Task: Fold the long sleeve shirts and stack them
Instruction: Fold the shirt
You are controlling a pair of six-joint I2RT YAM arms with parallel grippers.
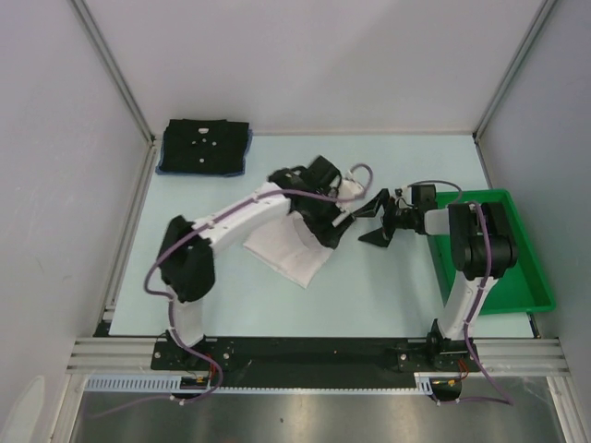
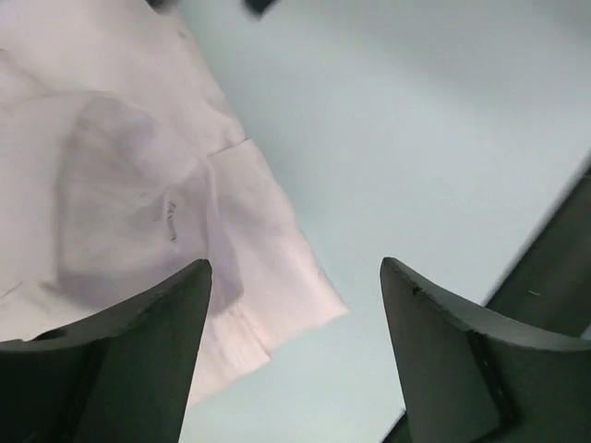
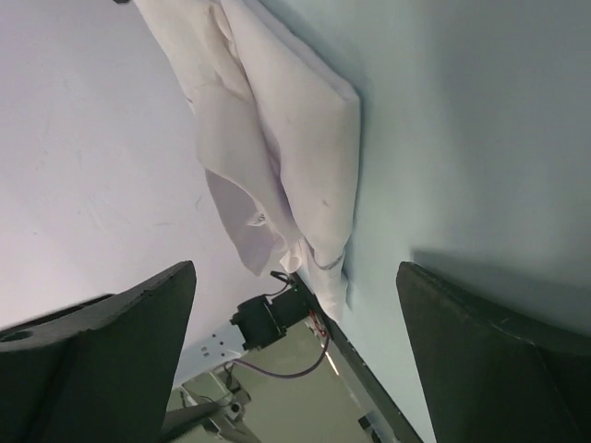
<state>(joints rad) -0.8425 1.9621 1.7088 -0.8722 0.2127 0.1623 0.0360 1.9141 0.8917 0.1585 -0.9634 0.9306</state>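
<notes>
I am holding my left pincer (image 2: 294, 266) open above the table (image 2: 443, 138), its two dark fingers standing well apart with nothing between them, so no cloth is being gripped. The white shirt (image 1: 286, 251) is lying creased and folded over on itself in the middle of the table, with one corner pointing toward the near edge. From my left wrist I am seeing its hem corner reaching in under the gap between my fingers, and one finger is hanging over the cloth. Whether that finger is touching the fabric, I cannot tell. I am also keeping my right pincer (image 3: 295, 268) spread wide and gripping nothing. It is pointing across the table at the white shirt from the right, near the shirt's edge but apart from it. From that side the shirt is showing as several layers lying one over another, with a thick folded edge. The black shirt (image 1: 205, 144) is sitting as a neat folded rectangle in the far left corner of the table, resting on the blue shirt (image 1: 167, 170), of which only a thin rim is peeking out along the left and near sides. My right arm (image 1: 476, 249) is reaching out over the left part of the green tray (image 1: 522, 277), which is standing on the right side of the table.
</notes>
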